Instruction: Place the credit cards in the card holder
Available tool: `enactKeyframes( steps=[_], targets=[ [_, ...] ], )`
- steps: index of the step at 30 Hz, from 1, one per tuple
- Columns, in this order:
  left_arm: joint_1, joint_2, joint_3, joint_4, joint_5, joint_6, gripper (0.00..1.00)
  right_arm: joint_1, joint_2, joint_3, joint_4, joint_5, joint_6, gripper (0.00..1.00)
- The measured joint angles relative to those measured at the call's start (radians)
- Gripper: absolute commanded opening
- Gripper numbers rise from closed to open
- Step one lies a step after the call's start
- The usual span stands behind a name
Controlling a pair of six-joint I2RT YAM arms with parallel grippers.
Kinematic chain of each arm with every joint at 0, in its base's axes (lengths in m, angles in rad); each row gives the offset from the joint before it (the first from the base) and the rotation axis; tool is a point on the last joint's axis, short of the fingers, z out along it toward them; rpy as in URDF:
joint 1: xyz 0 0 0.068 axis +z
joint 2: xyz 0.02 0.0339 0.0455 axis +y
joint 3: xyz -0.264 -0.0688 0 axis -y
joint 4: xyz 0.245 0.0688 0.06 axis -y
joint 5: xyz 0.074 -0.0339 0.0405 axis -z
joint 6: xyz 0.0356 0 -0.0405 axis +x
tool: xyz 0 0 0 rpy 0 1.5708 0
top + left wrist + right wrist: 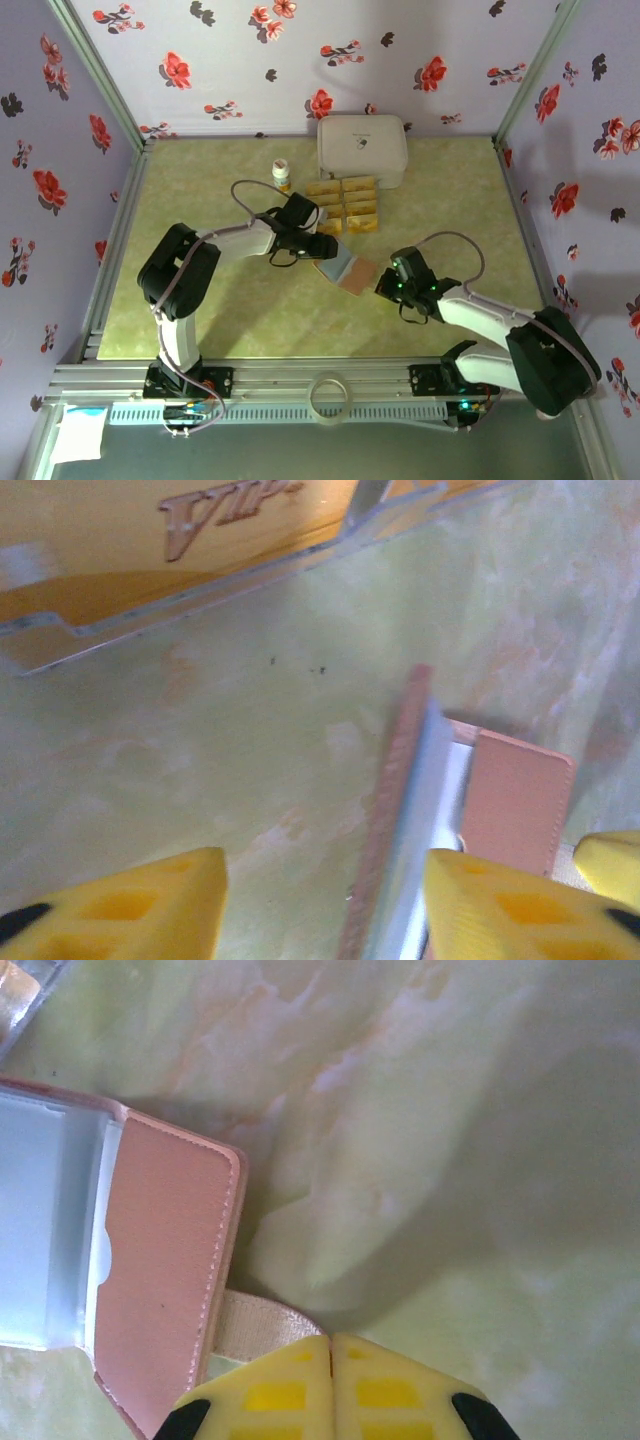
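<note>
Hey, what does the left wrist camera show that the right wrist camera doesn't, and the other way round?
Left wrist: a gold credit card lettered VIP along the top, and the left gripper, jaws apart, over the card holder. Right wrist: a tan strap running from the card holder to the right gripper, jaws shut. Both: the pinkish card holder lying open on the green table.

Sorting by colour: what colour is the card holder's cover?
Pinkish-tan; the card holder shows best in the right wrist view.

Soft, even light; close wrist views blur, card holder casts shadow.
</note>
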Motion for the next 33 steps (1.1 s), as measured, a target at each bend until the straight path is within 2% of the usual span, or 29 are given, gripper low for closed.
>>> enactKeyframes(
  steps=[4, 11, 13, 19, 24, 33],
  targets=[
    [0.0, 0.0, -0.021, 0.033, 0.019, -0.019, 0.32, -0.006, 0.037, 0.042, 0.0, -0.01, -0.027, 0.12],
    [0.002, -0.005, -0.067, 0.074, 0.027, -0.041, 0.23, -0.017, 0.055, 0.111, -0.05, -0.028, -0.088, 0.45],
    [0.002, -0.022, -0.095, 0.085, 0.025, -0.05, 0.2, -0.019, 0.042, 0.132, -0.076, -0.031, -0.102, 0.49],
    [0.002, -0.129, -0.179, 0.093, -0.023, -0.086, 0.19, -0.019, -0.023, 0.18, -0.13, -0.045, -0.109, 0.5],
    [0.002, -0.226, -0.239, 0.096, -0.083, -0.109, 0.19, -0.011, -0.028, 0.211, -0.129, -0.105, -0.104, 0.46],
    [0.001, -0.266, -0.277, 0.097, -0.132, -0.124, 0.21, 0.104, 0.186, 0.309, -0.026, -0.149, -0.092, 0.32]
  ],
)
